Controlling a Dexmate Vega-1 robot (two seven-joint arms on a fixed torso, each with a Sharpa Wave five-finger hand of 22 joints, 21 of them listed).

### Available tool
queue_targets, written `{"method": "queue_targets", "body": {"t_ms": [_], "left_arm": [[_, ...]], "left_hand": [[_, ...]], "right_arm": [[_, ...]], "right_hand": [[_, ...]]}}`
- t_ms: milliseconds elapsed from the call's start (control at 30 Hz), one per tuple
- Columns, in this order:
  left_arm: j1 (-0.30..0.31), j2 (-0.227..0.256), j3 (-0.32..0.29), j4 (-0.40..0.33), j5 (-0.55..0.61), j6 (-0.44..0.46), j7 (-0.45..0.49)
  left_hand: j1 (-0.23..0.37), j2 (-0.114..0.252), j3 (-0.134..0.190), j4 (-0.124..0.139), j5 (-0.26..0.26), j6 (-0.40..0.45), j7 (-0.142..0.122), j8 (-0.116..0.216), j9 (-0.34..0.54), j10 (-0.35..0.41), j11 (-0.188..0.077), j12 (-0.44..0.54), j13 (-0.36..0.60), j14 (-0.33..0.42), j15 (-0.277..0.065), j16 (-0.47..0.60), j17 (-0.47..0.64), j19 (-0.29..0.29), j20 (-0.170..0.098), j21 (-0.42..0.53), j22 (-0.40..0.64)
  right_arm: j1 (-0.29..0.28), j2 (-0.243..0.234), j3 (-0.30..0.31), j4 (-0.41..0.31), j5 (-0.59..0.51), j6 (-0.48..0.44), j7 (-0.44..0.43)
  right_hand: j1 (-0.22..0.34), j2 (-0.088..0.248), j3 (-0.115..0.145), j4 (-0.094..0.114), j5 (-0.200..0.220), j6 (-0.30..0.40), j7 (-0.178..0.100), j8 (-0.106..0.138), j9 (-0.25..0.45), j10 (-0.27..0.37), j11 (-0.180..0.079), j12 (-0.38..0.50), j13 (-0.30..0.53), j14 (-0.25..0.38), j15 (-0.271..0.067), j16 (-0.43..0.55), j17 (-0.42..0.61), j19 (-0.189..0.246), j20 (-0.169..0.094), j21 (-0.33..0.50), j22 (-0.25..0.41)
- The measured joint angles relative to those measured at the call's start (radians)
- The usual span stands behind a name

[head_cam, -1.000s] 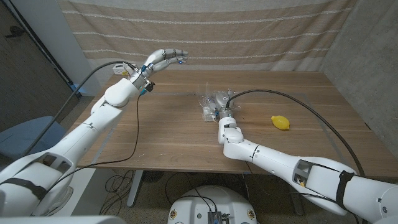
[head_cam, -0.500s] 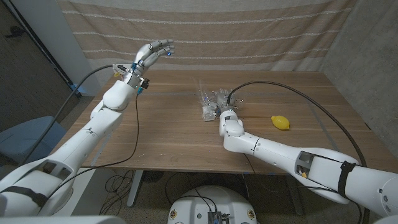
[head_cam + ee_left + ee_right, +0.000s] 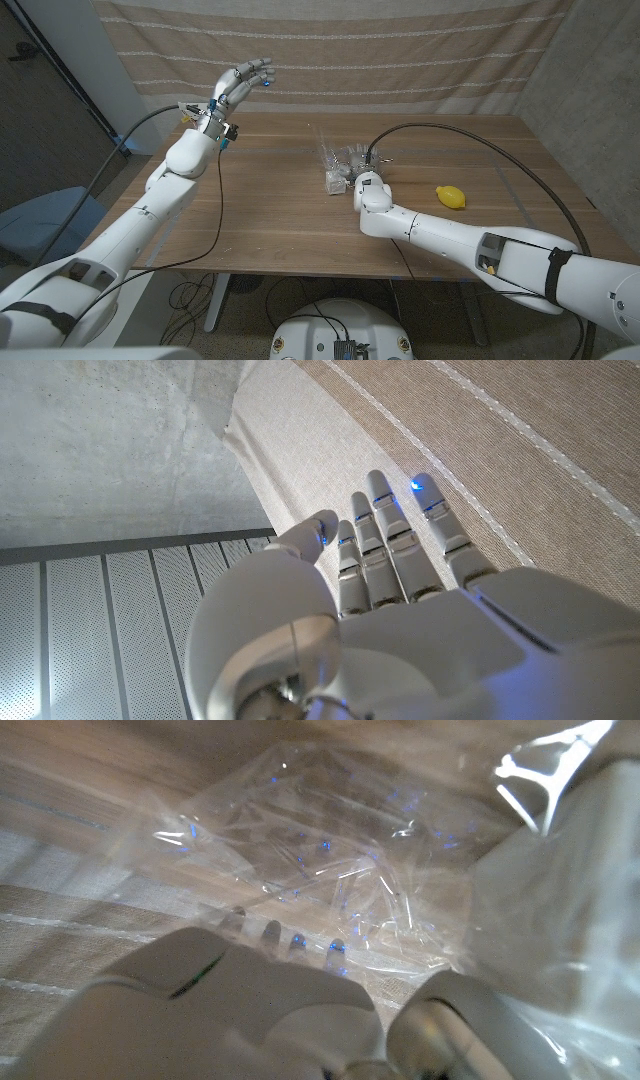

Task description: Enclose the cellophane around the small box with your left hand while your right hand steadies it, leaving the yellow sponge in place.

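left hand (image 3: 238, 82) raised at upper left of frame, fingers spread, nothing held | right hand (image 3: 366, 186) at centre beside cellophane (image 3: 338, 160), grasp cannot be told | small box (image 3: 334, 180) at centre, sponge (image 3: 451, 196) centre right | step: steadying; left hand is needed at wrap

backdrop: beige striped curtain (image 3: 400, 50) | walls: grey concrete | furniture: wooden table (image 3: 270, 220)

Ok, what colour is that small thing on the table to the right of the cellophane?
Yellow: the sponge lies alone on the wooden table; clearest in the head view.
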Motion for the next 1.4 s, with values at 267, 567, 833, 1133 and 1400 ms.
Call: {"method": "queue_targets", "body": {"t_ms": [267, 567, 833, 1133, 1400], "left_arm": [[0.002, 0.000, 0.000, -0.006, 0.000, 0.010, 0.011], [0.008, 0.001, -0.002, -0.015, 0.003, 0.012, 0.020], [0.018, 0.004, -0.006, -0.024, 0.003, 0.012, 0.022], [0.034, 0.012, -0.012, -0.041, 0.003, 0.011, 0.026], [0.036, 0.013, -0.013, -0.043, 0.001, 0.014, 0.028]], "left_hand": [[0.000, 0.000, 0.015, 0.007, 0.000, -0.029, -0.003, 0.000, 0.005, -0.021, -0.003, -0.004, 0.009, -0.011, 0.000, 0.008, 0.012, -0.003, 0.003, 0.000, 0.000], [0.010, -0.004, 0.015, 0.007, 0.000, -0.046, -0.010, 0.000, 0.005, -0.038, -0.004, -0.008, 0.014, -0.023, -0.002, 0.015, 0.021, -0.009, -0.002, 0.000, 0.000], [0.017, -0.009, 0.015, 0.007, 0.000, -0.059, -0.012, 0.000, 0.005, -0.052, -0.005, -0.008, 0.019, -0.030, 0.005, 0.015, 0.026, -0.009, -0.002, 0.000, 0.000], [0.013, -0.014, 0.015, 0.007, -0.004, -0.068, -0.010, 0.000, 0.002, -0.056, -0.002, -0.008, 0.019, -0.030, 0.005, 0.015, 0.026, -0.014, 0.003, 0.000, 0.000], [0.009, -0.018, 0.015, 0.007, -0.008, -0.080, -0.012, 0.000, 0.002, -0.064, -0.004, -0.008, 0.023, -0.041, 0.005, 0.015, 0.026, -0.014, 0.003, 0.000, 0.000]], "right_arm": [[0.019, -0.020, -0.014, -0.014, 0.032, 0.020, 0.062], [0.021, -0.034, -0.009, -0.023, 0.063, 0.032, 0.090], [-0.005, -0.061, 0.018, -0.067, 0.078, 0.041, 0.072], [-0.071, -0.094, 0.102, -0.137, 0.089, 0.103, -0.068], [-0.138, -0.110, 0.193, -0.187, 0.090, 0.112, -0.068]], "right_hand": [[-0.009, -0.008, -0.006, -0.006, 0.019, -0.009, 0.007, 0.026, 0.000, 0.004, 0.004, 0.031, -0.003, 0.000, 0.010, 0.017, -0.025, 0.000, 0.000, 0.027, 0.000], [-0.019, 0.026, -0.019, -0.002, 0.033, 0.147, -0.002, 0.066, -0.006, 0.128, -0.023, 0.064, -0.021, 0.077, -0.017, 0.043, -0.062, 0.000, 0.000, 0.027, -0.006], [-0.015, 0.040, -0.019, -0.002, 0.037, 0.151, 0.011, 0.059, -0.007, 0.132, -0.023, 0.060, -0.013, 0.071, -0.022, 0.043, -0.069, 0.000, 0.000, 0.027, -0.007], [-0.004, 0.051, -0.014, -0.007, 0.041, 0.154, 0.008, 0.059, -0.007, 0.141, -0.033, 0.062, -0.012, 0.071, -0.022, 0.039, -0.075, 0.024, -0.010, 0.027, -0.006], [0.012, 0.066, -0.010, -0.019, 0.041, 0.193, 0.013, 0.059, -0.007, 0.160, -0.027, 0.058, -0.017, 0.118, -0.026, 0.047, -0.088, 0.081, -0.009, 0.034, -0.006]]}}
